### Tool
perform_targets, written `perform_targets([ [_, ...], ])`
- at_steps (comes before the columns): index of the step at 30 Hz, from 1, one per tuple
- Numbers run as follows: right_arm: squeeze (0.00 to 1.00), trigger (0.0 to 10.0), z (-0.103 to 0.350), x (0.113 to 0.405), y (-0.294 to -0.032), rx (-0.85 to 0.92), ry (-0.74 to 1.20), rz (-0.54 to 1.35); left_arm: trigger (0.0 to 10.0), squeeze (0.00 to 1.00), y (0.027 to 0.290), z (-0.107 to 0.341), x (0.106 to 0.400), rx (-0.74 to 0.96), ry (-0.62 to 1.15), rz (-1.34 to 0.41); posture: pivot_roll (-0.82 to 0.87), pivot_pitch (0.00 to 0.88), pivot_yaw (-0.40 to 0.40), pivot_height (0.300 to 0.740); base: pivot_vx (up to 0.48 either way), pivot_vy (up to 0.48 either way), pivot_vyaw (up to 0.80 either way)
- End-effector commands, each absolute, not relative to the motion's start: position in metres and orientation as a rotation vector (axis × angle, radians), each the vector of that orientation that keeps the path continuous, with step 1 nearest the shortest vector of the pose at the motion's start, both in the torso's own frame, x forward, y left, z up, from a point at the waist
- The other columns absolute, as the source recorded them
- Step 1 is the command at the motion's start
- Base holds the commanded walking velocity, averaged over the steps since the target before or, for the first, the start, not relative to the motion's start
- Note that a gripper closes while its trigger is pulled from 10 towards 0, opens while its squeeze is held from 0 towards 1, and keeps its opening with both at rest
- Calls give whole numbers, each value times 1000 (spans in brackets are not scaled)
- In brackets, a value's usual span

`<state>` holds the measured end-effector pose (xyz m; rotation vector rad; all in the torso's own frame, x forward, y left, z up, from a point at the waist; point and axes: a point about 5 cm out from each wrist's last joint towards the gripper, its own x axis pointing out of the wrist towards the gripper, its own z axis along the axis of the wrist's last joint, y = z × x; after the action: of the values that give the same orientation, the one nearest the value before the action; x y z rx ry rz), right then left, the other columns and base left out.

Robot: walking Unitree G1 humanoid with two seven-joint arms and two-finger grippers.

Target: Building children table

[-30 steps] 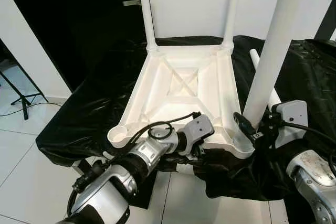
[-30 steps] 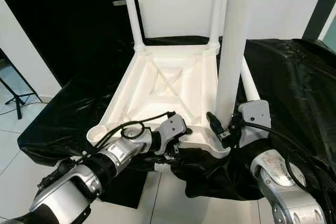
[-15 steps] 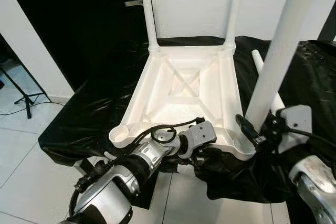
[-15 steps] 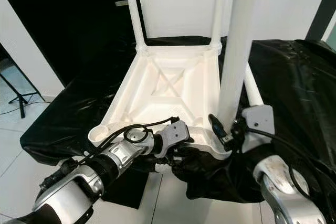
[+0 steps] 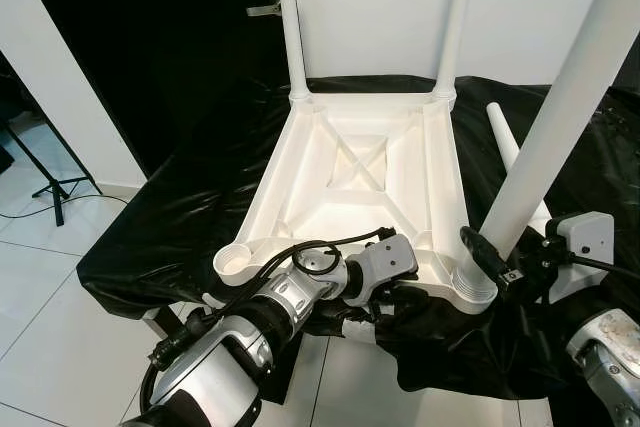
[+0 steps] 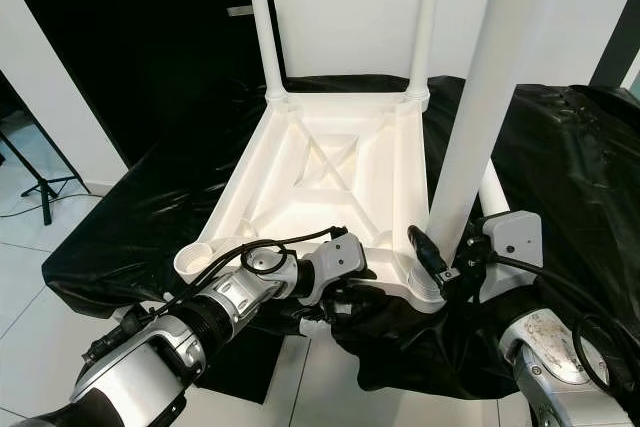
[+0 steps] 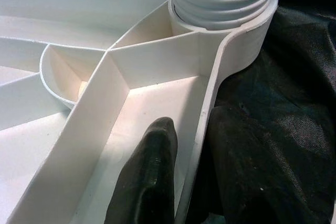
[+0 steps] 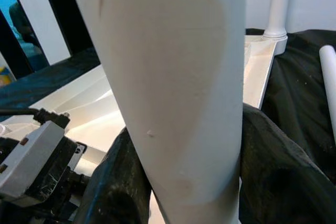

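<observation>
Left wrist view shows my left gripper [image 7: 157, 182] pinching the rim of the upturned white plastic tabletop [image 5: 360, 182]; my right gripper [image 6: 455, 262] clamps the white tapered leg [image 6: 475, 117], which leans in its near-right socket, so I risk cross-threading.

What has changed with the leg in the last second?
The white leg in the right gripper now leans further to the robot's right, its threaded end at the tabletop's near right socket. The left gripper still braces the near rim; two far legs stay upright.
</observation>
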<state>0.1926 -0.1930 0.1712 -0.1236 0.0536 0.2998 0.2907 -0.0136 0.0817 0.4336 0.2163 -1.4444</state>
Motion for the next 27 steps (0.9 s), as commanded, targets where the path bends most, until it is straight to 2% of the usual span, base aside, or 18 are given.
perform_targets([
  [1,0,10000,121,186,-201,-34,355,262,10000,0,-7,66,286,458,293,-1434,-13,0,78,740,0,0,0],
  [4,0,10000,121,185,-201,-5,358,256,10000,0,-7,66,286,461,293,-1430,-13,0,77,740,0,0,0],
  [8,0,10000,111,183,-210,149,423,151,10000,0,-5,65,287,472,297,-1417,-16,0,77,740,0,0,0],
  [14,0,10000,115,187,-214,211,435,111,10000,0,-8,63,286,470,294,-1431,-18,0,78,740,0,0,0],
  [22,0,10000,127,189,-209,100,487,232,10000,0,-10,64,286,465,291,-1426,-22,0,69,740,0,0,0],
  [23,0,10000,126,186,-209,20,514,299,10000,0,-11,64,286,466,289,-1421,-19,0,65,740,0,0,0],
  [27,0,10000,126,183,-207,-38,532,366,10000,0,-11,64,286,465,288,-1418,-18,0,62,740,0,0,0],
])
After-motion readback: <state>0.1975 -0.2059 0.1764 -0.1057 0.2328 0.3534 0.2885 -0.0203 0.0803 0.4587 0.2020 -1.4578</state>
